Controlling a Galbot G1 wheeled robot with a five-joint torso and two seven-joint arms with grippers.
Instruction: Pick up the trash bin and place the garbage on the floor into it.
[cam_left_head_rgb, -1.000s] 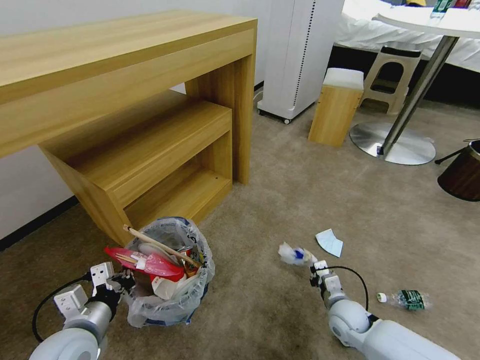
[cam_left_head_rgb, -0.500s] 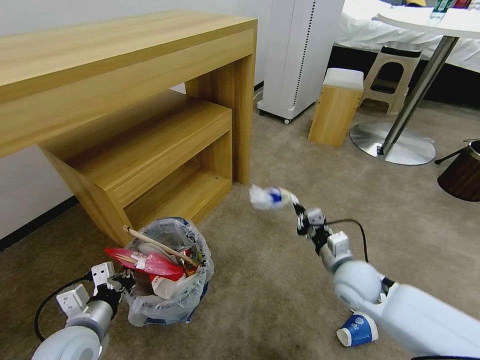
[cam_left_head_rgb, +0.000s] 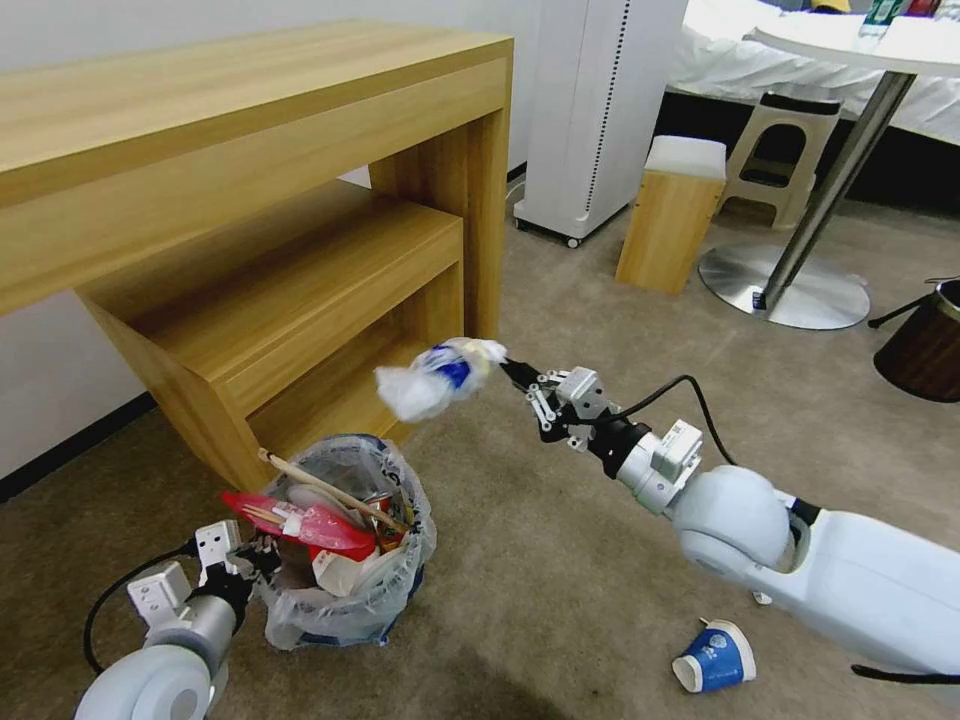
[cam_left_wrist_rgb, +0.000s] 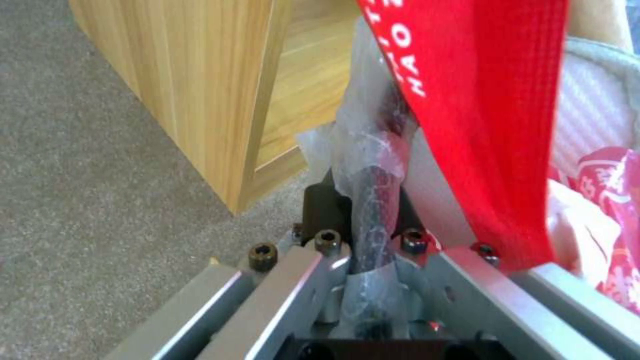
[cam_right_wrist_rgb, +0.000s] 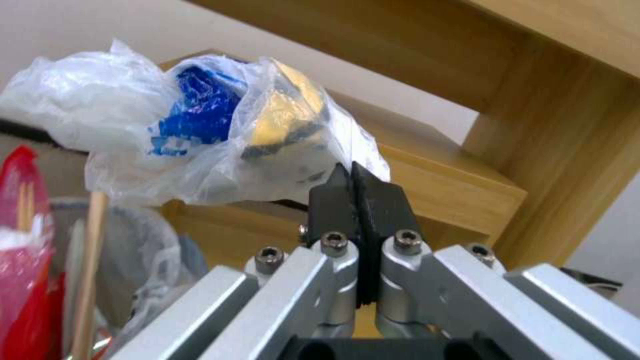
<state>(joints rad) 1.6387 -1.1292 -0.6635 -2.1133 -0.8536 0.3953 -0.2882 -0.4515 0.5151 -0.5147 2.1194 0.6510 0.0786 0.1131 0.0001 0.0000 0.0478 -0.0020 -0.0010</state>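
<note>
At the far left the left gripper is clamped on the rim of the trash bin, its jaws pressed onto the bag-wrapped edge as the left wrist view shows, holding the bin low by the carpet in front of the wooden desk. The bin is heaped: a red wrapper and a wooden stick lie across the top. Up and to the right of it, the right gripper pinches a crumpled plastic wrapper by one corner, jaws fully together on the film, the bundle hanging in the air near the bin's rim but not yet over the opening. To do this well, I judge the bundle should be carried squarely over the mouth and lowered close before letting go, since the pile is high and light plastic could slide off. Further right, a blue paper cup lies on the floor beneath the right arm.
</note>
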